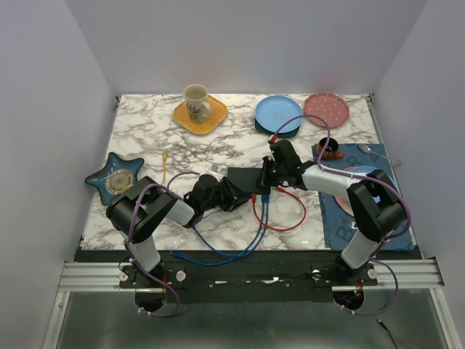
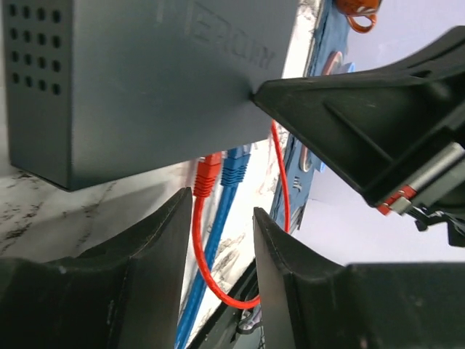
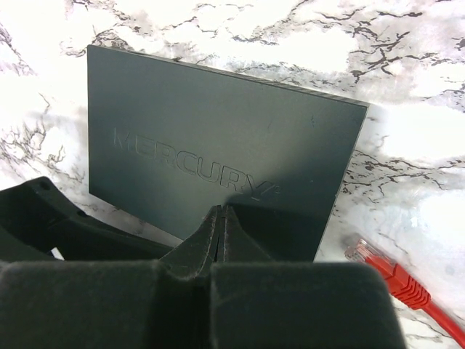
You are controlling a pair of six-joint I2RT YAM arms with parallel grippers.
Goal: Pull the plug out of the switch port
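Checking views: only the left wrist cam shows the switch port (image 2: 209, 155) edge of the black box (image 2: 145, 80), with red plug (image 2: 207, 173) and blue plug (image 2: 234, 166) seated side by side. Left pincer (image 2: 221, 207) is half-open and released, fingers either side of both cables just below the plugs, nothing clamped. The right wrist cam shows the MERCURY lettering on the box top and a loose red plug (image 3: 374, 258) lying on the marble table (image 3: 407, 65) beside the box. Right pincer (image 3: 221, 212) is clenched and empty, tip pressed on the box top near its edge. Top cam: box sits mid-table, plugs on its near edge; red cable (image 1: 294, 218) and blue cable (image 1: 218, 251) loop toward the arm bases. Around: mug (image 1: 195, 101) on yellow plate (image 1: 214, 116), blue plate (image 1: 278, 113) and pink plate (image 1: 326, 109) at the back, star dish (image 1: 98, 178) left, blue mat (image 1: 336, 218) right, all apart from the box. Right pincer fills the right half of the left cam. Both arms reach low and inward, meeting at the box.
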